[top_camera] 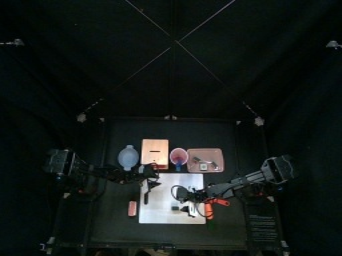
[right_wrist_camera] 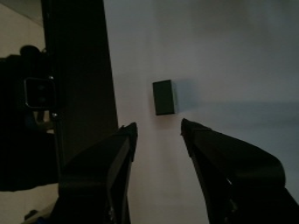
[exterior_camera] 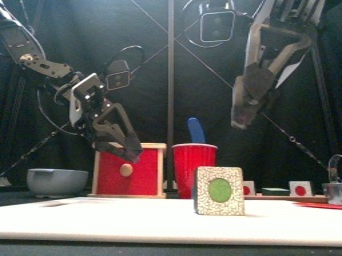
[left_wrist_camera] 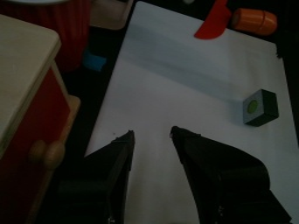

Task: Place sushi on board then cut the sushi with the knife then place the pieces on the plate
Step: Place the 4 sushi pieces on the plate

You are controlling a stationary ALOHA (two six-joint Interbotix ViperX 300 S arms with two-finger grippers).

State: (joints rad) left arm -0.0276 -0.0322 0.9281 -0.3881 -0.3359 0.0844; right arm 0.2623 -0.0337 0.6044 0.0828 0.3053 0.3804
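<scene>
One dark green sushi piece (exterior_camera: 219, 190) with a green centre stands upright on the white cutting board (exterior_camera: 120, 220). My left gripper (exterior_camera: 122, 143) hangs open and empty above the board's back left part, in front of the wooden box. In the left wrist view the sushi piece (left_wrist_camera: 260, 106) lies well to the right of the left gripper (left_wrist_camera: 149, 136). My right gripper (exterior_camera: 245, 108) is open and empty, high above the piece; its wrist view shows the sushi piece (right_wrist_camera: 163, 96) just beyond the right gripper (right_wrist_camera: 158, 127). A red knife (left_wrist_camera: 216, 17) lies at the board's right edge.
Behind the board stand a blue-grey bowl (exterior_camera: 58, 181), the wooden box with its red drawer front (exterior_camera: 128, 170), a red cup (exterior_camera: 194, 170) holding a blue knife (exterior_camera: 197, 130), and the pink tray (top_camera: 205, 158). A small red thing (top_camera: 131, 207) lies left of the board.
</scene>
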